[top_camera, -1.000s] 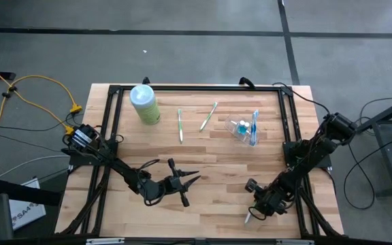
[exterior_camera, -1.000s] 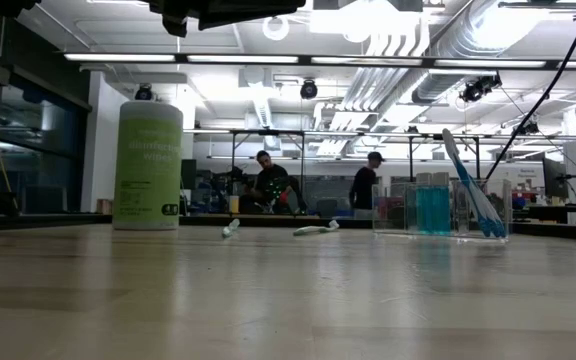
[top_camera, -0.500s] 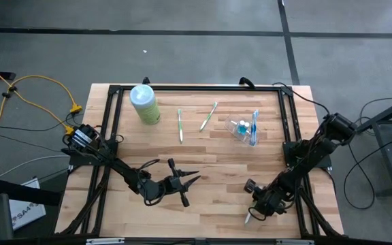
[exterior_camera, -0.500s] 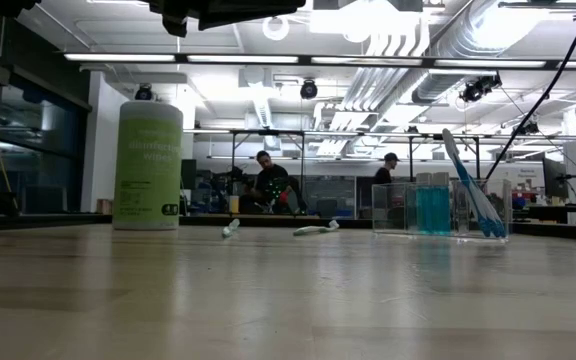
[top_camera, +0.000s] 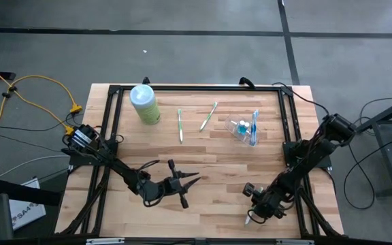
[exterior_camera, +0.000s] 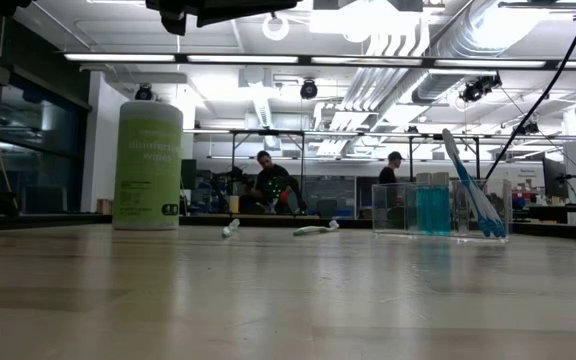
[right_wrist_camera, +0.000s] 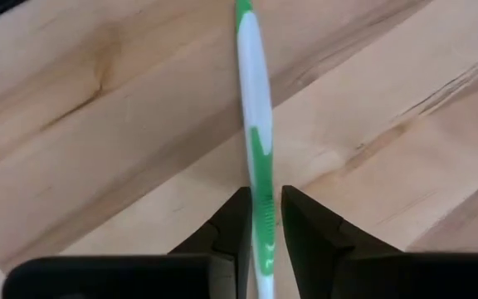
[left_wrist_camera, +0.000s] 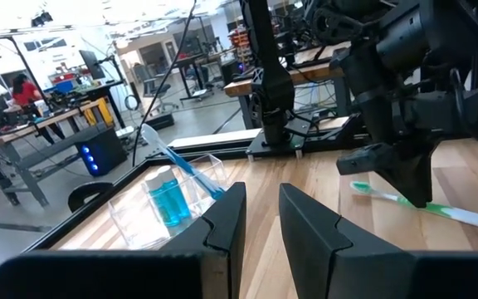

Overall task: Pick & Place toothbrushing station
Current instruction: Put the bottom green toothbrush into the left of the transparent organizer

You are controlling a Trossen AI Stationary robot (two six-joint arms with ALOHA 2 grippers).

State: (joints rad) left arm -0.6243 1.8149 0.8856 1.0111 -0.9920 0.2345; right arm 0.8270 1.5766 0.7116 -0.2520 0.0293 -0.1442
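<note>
One gripper works low: our right gripper [right_wrist_camera: 260,218] pinches a toothbrush [right_wrist_camera: 253,124], left gripper [left_wrist_camera: 260,218] narrowly spread, while the holder [top_camera: 243,128] at upper right looks light, stiff, slippery, so we'd grip its rim.

Dark jointed arms [top_camera: 124,173] — black cables

One camera hangs overhead, looking straight down on the whole table [top_camera: 203,153]. Another sits at tabletop height near the front edge, facing the far edge; both catch the green bottle [top_camera: 144,104]. Wrist cameras look close along each arm's fingers.
</note>
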